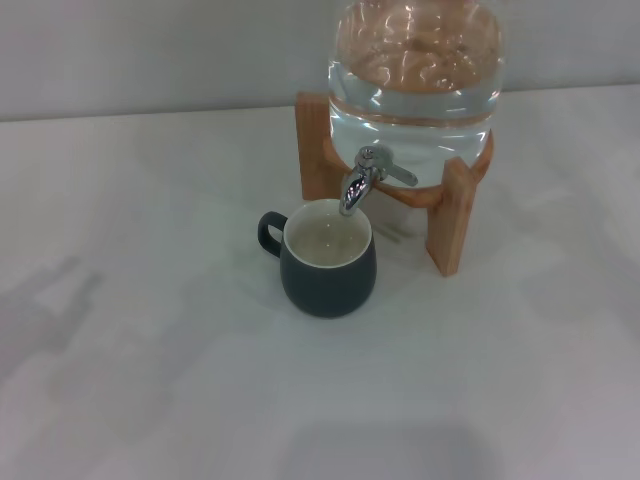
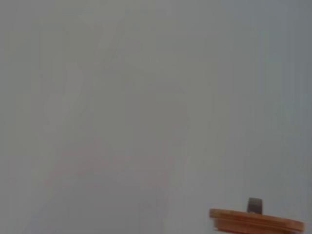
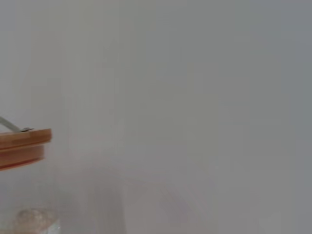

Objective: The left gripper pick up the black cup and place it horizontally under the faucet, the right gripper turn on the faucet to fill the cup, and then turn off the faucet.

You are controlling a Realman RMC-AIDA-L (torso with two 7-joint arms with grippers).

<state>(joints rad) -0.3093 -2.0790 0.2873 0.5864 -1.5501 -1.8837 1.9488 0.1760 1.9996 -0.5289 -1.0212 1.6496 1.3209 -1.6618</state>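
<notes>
Tabletop (image 1: 150,380) first, pale and smooth across the near part of the head view, with soft grey shadows lying on it at 8 o'clock and 6 o'clock. Moving in, the black cup (image 1: 328,262) stands upright near centre: squat, rounded, matte dark grey-black outside, cream-white inside, with 1 small loop handle sticking out at 9 o'clock. Clear liquid sits inside, close to the rim. Right above the cup's far rim, at its 1 o'clock, hangs the faucet (image 1: 362,178), shiny chrome, spout angled down over the mouth of the cup, its thin lever reaching toward 3 o'clock. Behind that, the clear water jar (image 1: 415,75) holds water and rests in a wooden stand (image 1: 452,215), whose legs straddle the faucet. Farther back, a plain grey wall (image 1: 150,50).

Neither gripper shows in the head view. The left wrist view gives only grey wall and a wooden lid (image 2: 256,219) with a small dark knob; the right wrist view catches the same lid's edge (image 3: 24,144) and glass below. Whether the left gripper or right gripper is apart or together, I cannot tell.
</notes>
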